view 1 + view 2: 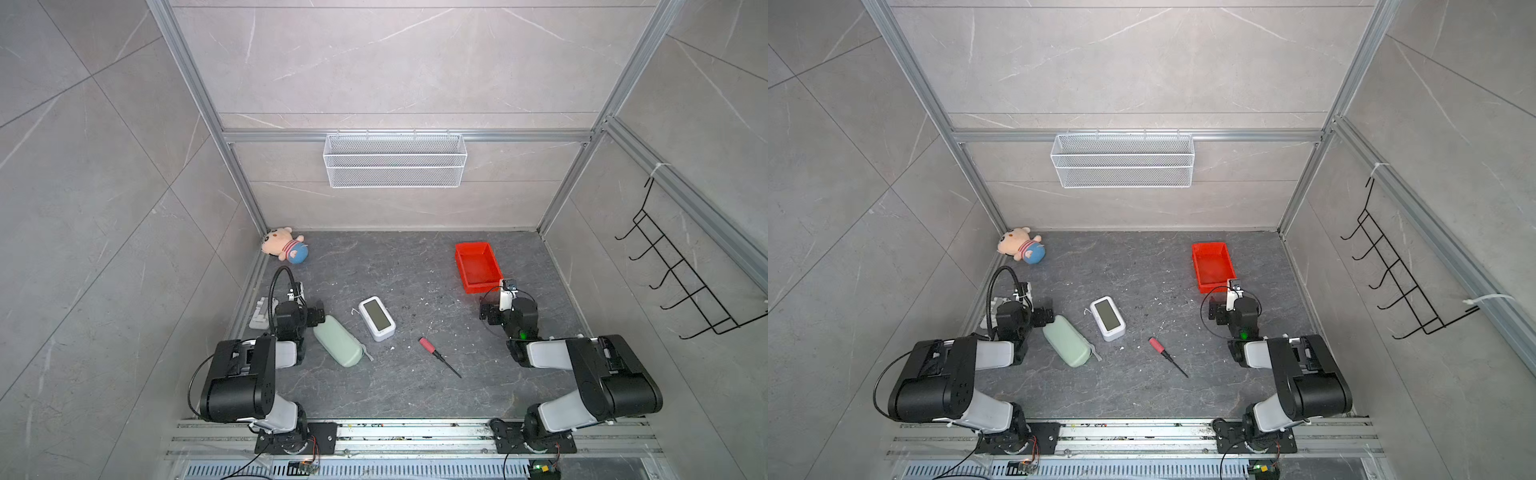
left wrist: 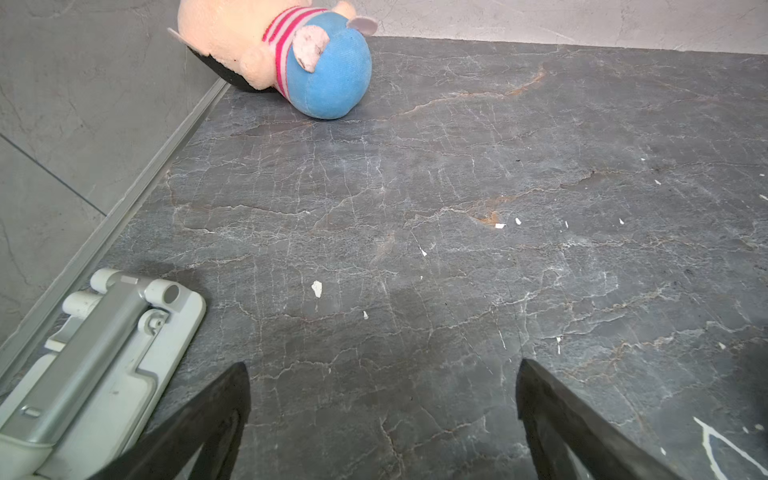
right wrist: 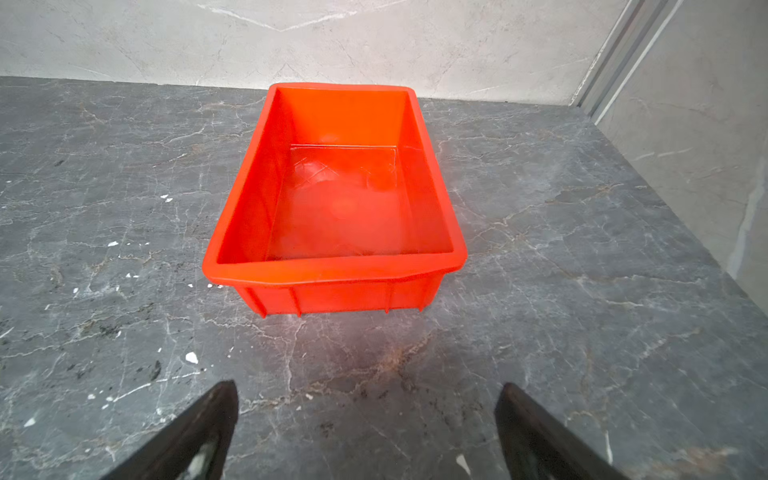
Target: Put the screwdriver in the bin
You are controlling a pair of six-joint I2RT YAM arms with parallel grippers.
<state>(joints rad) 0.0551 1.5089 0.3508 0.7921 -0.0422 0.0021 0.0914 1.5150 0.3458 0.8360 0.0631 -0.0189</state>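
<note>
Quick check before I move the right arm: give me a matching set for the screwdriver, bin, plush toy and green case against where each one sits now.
Things:
1. screwdriver
2. bin
3. plush toy
4. green case

Places:
A. far left corner of the table
B. lying flat, near right of the white clock
C. just ahead of the open right gripper, nothing in it
D. just left of the white clock

Pairs: 1-B; 2-C; 3-A; 4-D

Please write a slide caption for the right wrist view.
Open right claw faces the empty red bin on the dark table.
</note>
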